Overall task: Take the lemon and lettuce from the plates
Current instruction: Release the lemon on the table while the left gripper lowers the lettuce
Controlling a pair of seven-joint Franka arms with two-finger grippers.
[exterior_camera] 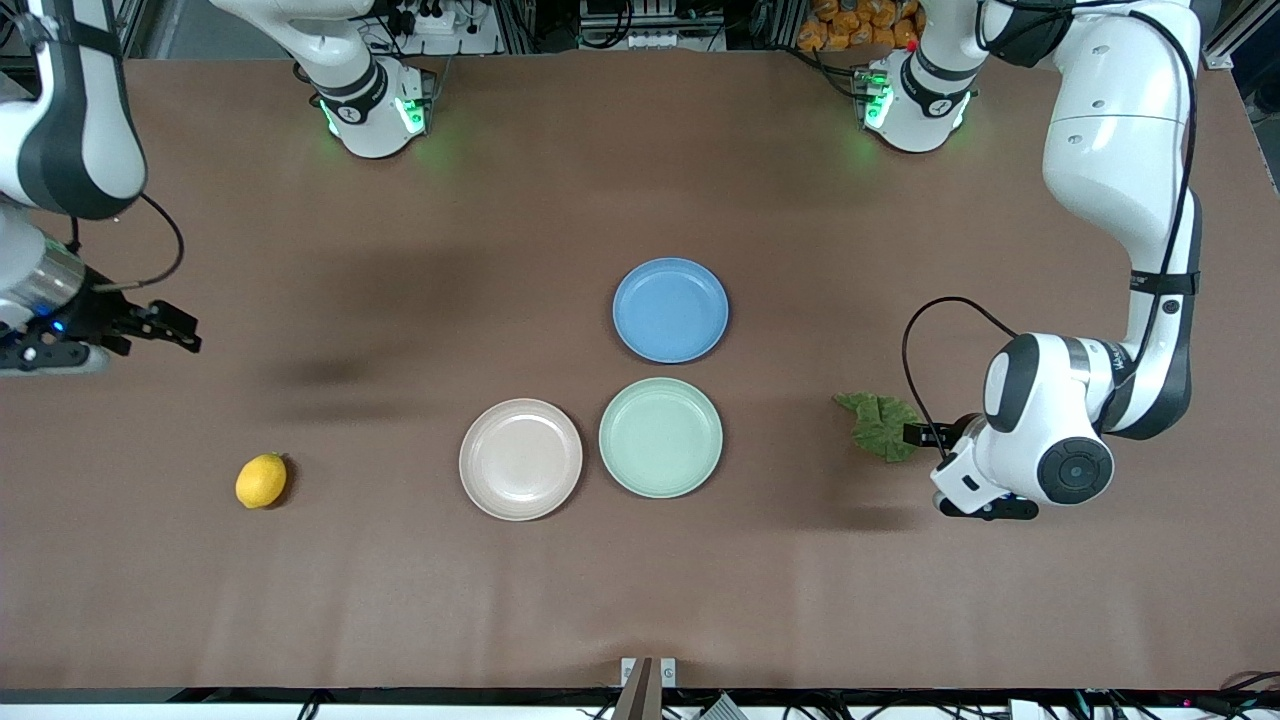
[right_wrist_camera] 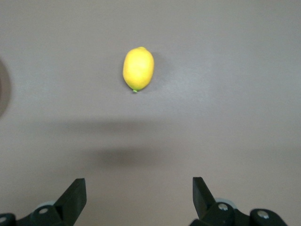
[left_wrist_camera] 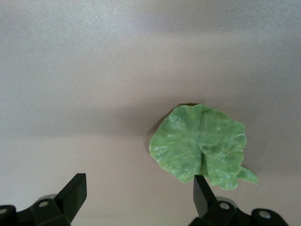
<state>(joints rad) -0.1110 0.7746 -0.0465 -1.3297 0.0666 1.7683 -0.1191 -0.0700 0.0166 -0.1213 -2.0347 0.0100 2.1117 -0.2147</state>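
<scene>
The lemon (exterior_camera: 262, 480) (right_wrist_camera: 138, 68) lies on the brown table toward the right arm's end, apart from the plates. My right gripper (exterior_camera: 185, 333) (right_wrist_camera: 139, 186) hangs open over bare table beside it, with nothing between its fingers. The lettuce (exterior_camera: 880, 425) (left_wrist_camera: 200, 143) lies flat on the table toward the left arm's end. My left gripper (exterior_camera: 935, 450) (left_wrist_camera: 139, 181) is open well above the table, and has not yet reached the leaf. The beige-pink plate (exterior_camera: 520, 458) and the mint green plate (exterior_camera: 660, 436) sit side by side mid-table.
A blue plate (exterior_camera: 670, 309) sits farther from the front camera than the mint green one. Both arm bases (exterior_camera: 375, 110) (exterior_camera: 915, 100) stand along the table's edge farthest from the front camera.
</scene>
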